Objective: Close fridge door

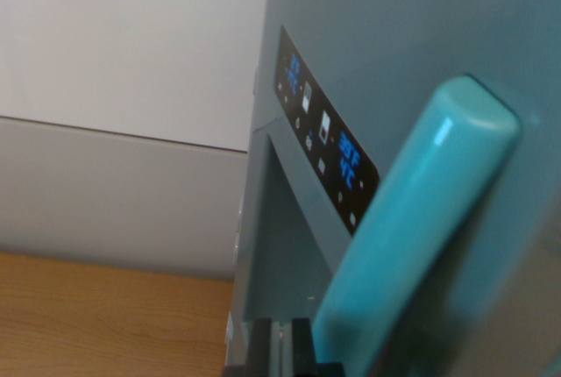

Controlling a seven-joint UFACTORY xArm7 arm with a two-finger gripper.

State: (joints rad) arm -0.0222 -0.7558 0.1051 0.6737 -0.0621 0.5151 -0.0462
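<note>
1. Fridge door (386, 17) fills the wrist view's right half, a grey-teal panel seen from very close and at a slant. It stands on the wooden bench (105, 316), whose bare top shows at the lower left, with a pale wall (123, 44) behind.

2. Teal handle (412, 237) runs diagonally from the bottom edge up to a rounded end at the upper right. Its long axis lies along the door face; the tilt probably comes from the camera's angle rather than the handle itself.

3. Black control strip (326, 142) with blue lit digits slants down the panel just left of the handle, across its direction. Below it is a recessed bay (294, 245), seemingly a dispenser niche.

4. Only a dark sliver of the gripper (280, 355) shows at the bottom edge, just beside the handle's lower part. I cannot tell whether its fingers are spread or closed, nor whether they touch the handle.

5. The camera sits this near, I judge, because the arm works at the handle or door face, the natural place to push.

6. Whether the door is ajar or already flush cannot be read here; no seam or hinge gap is clearly visible.

7. My guess is that the task is in its pushing stage, or near its end.
</note>
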